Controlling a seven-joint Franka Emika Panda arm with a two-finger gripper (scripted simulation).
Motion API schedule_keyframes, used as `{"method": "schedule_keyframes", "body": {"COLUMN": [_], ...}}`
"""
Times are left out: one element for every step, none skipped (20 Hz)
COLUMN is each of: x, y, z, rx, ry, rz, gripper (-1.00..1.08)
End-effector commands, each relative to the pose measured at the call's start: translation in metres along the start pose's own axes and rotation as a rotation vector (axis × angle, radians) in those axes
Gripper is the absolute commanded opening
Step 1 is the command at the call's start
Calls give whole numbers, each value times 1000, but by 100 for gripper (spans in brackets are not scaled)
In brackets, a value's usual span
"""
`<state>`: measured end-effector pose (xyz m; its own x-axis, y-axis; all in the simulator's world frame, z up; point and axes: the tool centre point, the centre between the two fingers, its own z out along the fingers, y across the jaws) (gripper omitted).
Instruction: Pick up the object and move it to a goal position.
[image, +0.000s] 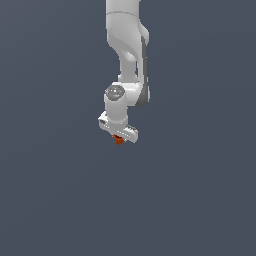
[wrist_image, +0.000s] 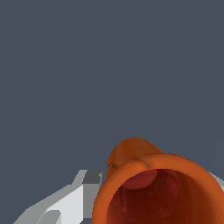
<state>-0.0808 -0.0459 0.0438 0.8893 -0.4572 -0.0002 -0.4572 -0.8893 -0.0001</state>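
Observation:
The object (image: 118, 140) is a small orange-brown cup-like cylinder, showing just below the white gripper (image: 119, 138) in the exterior view, mostly hidden by the hand. In the wrist view the object (wrist_image: 144, 175) fills the near field, its open rim and reddish hollow facing the camera. One white finger (wrist_image: 70, 201) lies against its side, and a sliver of the other finger shows past the rim. The gripper is shut on the object, held off the ground under the white arm (image: 127, 45).
Plain dark grey-blue ground (image: 60, 200) surrounds the arm on all sides in both views. No other objects, containers or edges show.

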Motion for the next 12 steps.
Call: {"method": "schedule_keyframes", "body": {"x": [1,1,2,2,3,3,4,4,5,5,6,7], "y": [2,3,5,6,8,10,12,14,17,19,22,25], "z": [-7,-11,-15,-20,-25,-31,-37,-44,-51,-59,-68,-77], "rx": [1,1,1,1,1,1,1,1,1,1,1,1], "ry": [1,1,1,1,1,1,1,1,1,1,1,1], "rz": [0,0,0,0,0,0,1,1,1,1,1,1], "gripper": [-100,-100,-100,-100,-100,-100,-100,-100,-100,-100,-100,-100]}}
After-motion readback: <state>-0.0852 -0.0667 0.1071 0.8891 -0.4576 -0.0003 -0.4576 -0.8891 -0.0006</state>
